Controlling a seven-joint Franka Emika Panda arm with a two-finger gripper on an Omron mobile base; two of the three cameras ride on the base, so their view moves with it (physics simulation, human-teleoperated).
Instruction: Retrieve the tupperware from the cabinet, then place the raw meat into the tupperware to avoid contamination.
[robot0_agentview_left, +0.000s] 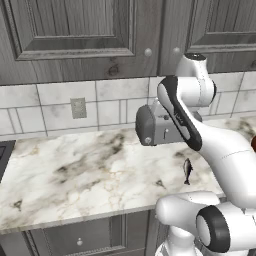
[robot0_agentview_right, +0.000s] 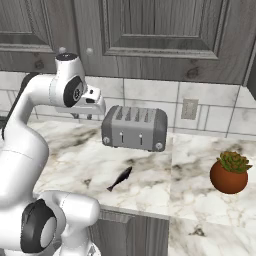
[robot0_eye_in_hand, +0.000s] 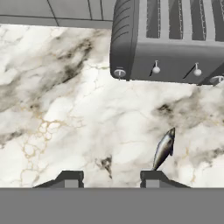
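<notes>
Near the counter's front edge, my gripper (robot0_eye_in_hand: 111, 177) hangs over the marble with its jaws apart, holding nothing.
I see the raw meat (robot0_eye_in_hand: 164, 148) lying flat on the counter (robot0_agentview_left: 75, 175), just ahead of my right finger and apart from it, with the toaster (robot0_agentview_right: 134, 127) beyond by the tiled back wall. Overhead the cabinet (robot0_agentview_right: 160, 35) doors look closed, I think; a potted plant (robot0_agentview_right: 230, 172) sits toward the right end.

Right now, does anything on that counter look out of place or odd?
Yes: the raw meat, a small dark fish-shaped piece, lies bare on the marble counter in front of the toaster, with no container under it. The cabinet doors are shut.
</notes>
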